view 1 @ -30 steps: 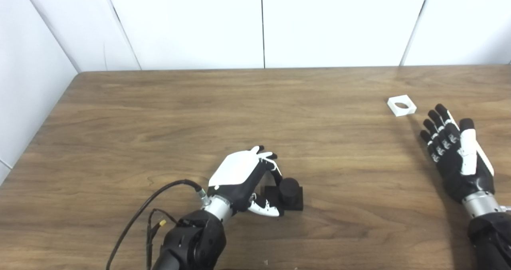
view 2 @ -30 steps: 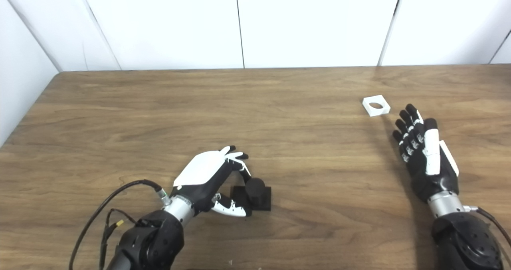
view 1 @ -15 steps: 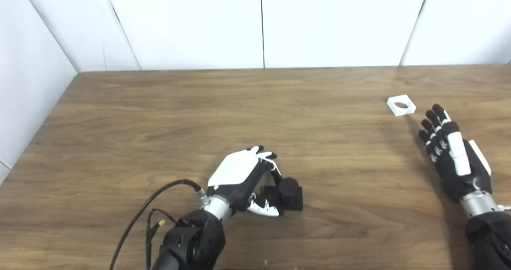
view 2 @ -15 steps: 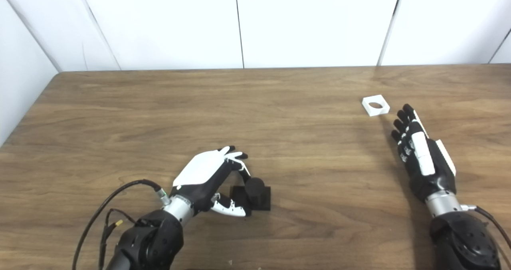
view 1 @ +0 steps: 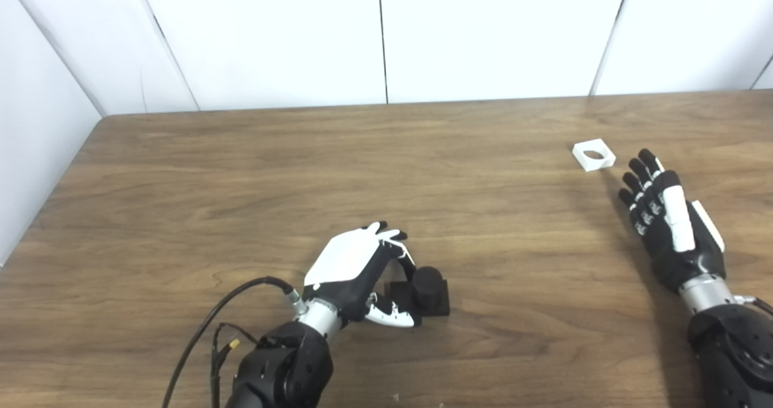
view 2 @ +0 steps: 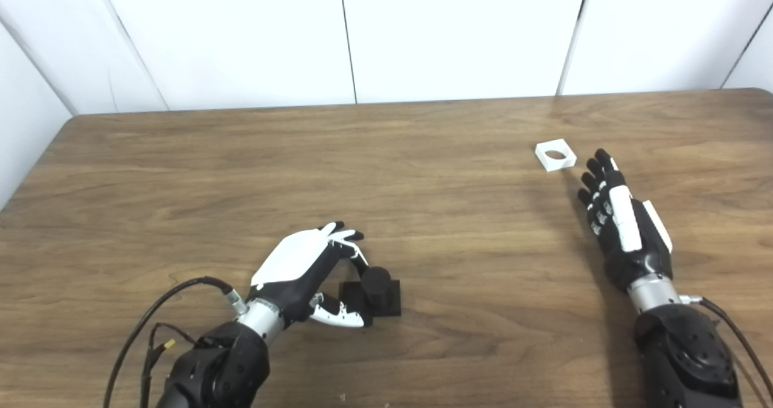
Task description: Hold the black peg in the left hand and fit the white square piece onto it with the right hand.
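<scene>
Table (view 1: 241,172) of brown wood grain with a soft sheen, matt black peg (view 1: 426,287) perhaps plastic, white square piece (view 1: 593,154) smooth and matt, hands in black and glossy white plastic shells, bare metal wrists, smooth white wall panels (view 1: 483,34).

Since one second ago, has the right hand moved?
Yes. The right hand has crept toward the white piece: its fingertips are nearer to it now, not touching. The whole view also shifted.

No legible text, label, brand, number or sign appears in either eye view. The surfaces in view carry no readable markings.
</scene>
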Controlling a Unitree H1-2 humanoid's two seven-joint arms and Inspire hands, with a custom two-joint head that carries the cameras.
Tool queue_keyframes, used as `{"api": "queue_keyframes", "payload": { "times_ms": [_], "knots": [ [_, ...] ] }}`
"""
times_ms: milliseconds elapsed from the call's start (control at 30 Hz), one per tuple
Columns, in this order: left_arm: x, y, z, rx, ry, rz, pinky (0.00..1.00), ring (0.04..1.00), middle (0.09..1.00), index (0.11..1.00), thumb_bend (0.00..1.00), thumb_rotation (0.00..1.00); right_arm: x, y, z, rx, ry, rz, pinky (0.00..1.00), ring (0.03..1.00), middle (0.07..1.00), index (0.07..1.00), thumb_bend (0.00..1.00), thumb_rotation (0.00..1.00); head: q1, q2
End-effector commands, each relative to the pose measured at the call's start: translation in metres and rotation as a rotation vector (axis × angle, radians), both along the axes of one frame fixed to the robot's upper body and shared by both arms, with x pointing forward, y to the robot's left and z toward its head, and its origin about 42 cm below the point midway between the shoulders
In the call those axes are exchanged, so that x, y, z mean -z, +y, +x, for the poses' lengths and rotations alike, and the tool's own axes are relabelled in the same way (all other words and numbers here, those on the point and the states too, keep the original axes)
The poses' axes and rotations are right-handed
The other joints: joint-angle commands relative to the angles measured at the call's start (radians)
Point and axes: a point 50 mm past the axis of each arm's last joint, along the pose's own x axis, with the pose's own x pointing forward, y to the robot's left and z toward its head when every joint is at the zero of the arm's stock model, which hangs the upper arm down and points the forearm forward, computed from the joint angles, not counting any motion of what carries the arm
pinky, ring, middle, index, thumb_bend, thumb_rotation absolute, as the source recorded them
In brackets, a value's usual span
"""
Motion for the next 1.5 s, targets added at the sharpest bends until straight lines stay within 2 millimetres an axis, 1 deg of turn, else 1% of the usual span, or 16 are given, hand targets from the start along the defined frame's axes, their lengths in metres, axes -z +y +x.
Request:
{"api": "queue_keyframes", "payload": {
  "times_ms": [0,100,200,400,500,700,800,867,933,1000,1067,1133,1267,1367,1467],
  "knots": [
    [0.003,0.002,0.000,0.005,0.003,0.022,1.00,1.000,0.915,0.490,0.52,0.06,-0.033,-0.001,0.017,-0.016,-0.094,-0.027,1.00,1.000,1.000,1.000,0.68,0.88,0.001,0.001],
    [0.004,0.003,0.000,0.005,0.001,0.024,1.00,1.000,0.915,0.490,0.52,0.06,-0.039,-0.001,0.022,-0.013,-0.105,-0.024,1.00,1.000,1.000,1.000,0.68,0.89,0.001,-0.002],
    [0.005,0.003,0.000,0.003,0.000,0.024,1.00,1.000,0.913,0.490,0.52,0.06,-0.044,-0.002,0.026,-0.014,-0.120,-0.007,1.00,1.000,1.000,1.000,0.65,0.88,0.000,-0.003],
    [0.005,0.004,0.000,0.003,0.001,0.025,1.00,1.000,0.916,0.490,0.52,0.06,-0.057,-0.003,0.034,-0.012,-0.138,-0.017,1.00,1.000,1.000,1.000,0.65,0.87,-0.003,-0.005],
    [0.006,0.005,0.000,0.003,0.003,0.026,1.00,1.000,0.917,0.490,0.52,0.06,-0.063,-0.004,0.037,-0.013,-0.145,-0.029,1.00,1.000,1.000,1.000,0.66,0.89,-0.003,-0.005],
    [0.005,0.005,0.001,0.002,0.003,0.020,1.00,1.000,0.918,0.490,0.52,0.06,-0.073,-0.008,0.047,-0.006,-0.149,-0.074,1.00,1.000,1.000,1.000,0.70,0.86,-0.006,-0.012],
    [0.006,0.005,0.001,0.002,0.003,0.023,1.00,1.000,0.919,0.490,0.52,0.06,-0.077,-0.010,0.053,0.009,-0.143,-0.094,1.00,1.000,1.000,1.000,0.71,0.81,-0.007,-0.012],
    [0.006,0.005,0.000,0.000,0.004,0.021,1.00,1.000,0.918,0.490,0.52,0.06,-0.080,-0.014,0.059,0.008,-0.139,-0.099,1.00,1.000,1.000,1.000,0.71,0.72,-0.008,-0.011],
    [0.006,0.006,0.000,0.001,0.003,0.024,1.00,1.000,0.917,0.490,0.52,0.06,-0.084,-0.017,0.065,0.009,-0.128,-0.126,1.00,1.000,1.000,1.000,0.72,0.67,-0.010,-0.011],
    [0.007,0.006,0.000,0.002,0.001,0.026,1.00,1.000,0.916,0.490,0.52,0.06,-0.087,-0.021,0.071,0.010,-0.119,-0.147,1.00,1.000,1.000,1.000,0.69,0.62,-0.012,-0.010],
    [0.007,0.007,-0.001,0.003,-0.002,0.029,1.00,1.000,0.913,0.490,0.52,0.06,-0.089,-0.024,0.077,0.008,-0.113,-0.184,1.00,1.000,1.000,1.000,0.68,0.59,-0.014,-0.008],
    [0.007,0.007,-0.001,0.000,0.000,0.026,1.00,1.000,0.913,0.490,0.52,0.06,-0.091,-0.027,0.083,0.006,-0.105,-0.230,1.00,1.000,1.000,1.000,0.68,0.58,-0.012,-0.010],
    [0.008,0.008,-0.001,0.000,-0.005,0.023,1.00,1.000,0.912,0.489,0.52,0.06,-0.095,-0.030,0.095,0.001,-0.091,-0.262,1.00,1.000,1.000,1.000,0.66,0.48,-0.013,-0.010],
    [0.007,0.009,-0.002,0.001,-0.006,0.025,1.00,1.000,0.913,0.490,0.52,0.06,-0.099,-0.032,0.103,0.003,-0.083,-0.297,1.00,1.000,1.000,0.996,0.67,0.44,-0.015,-0.010],
    [0.007,0.009,-0.001,0.001,-0.009,0.028,0.99,1.000,0.911,0.490,0.52,0.06,-0.103,-0.034,0.110,0.018,-0.070,-0.339,1.00,1.000,1.000,0.964,0.69,0.40,-0.017,-0.011]
  ]
}}
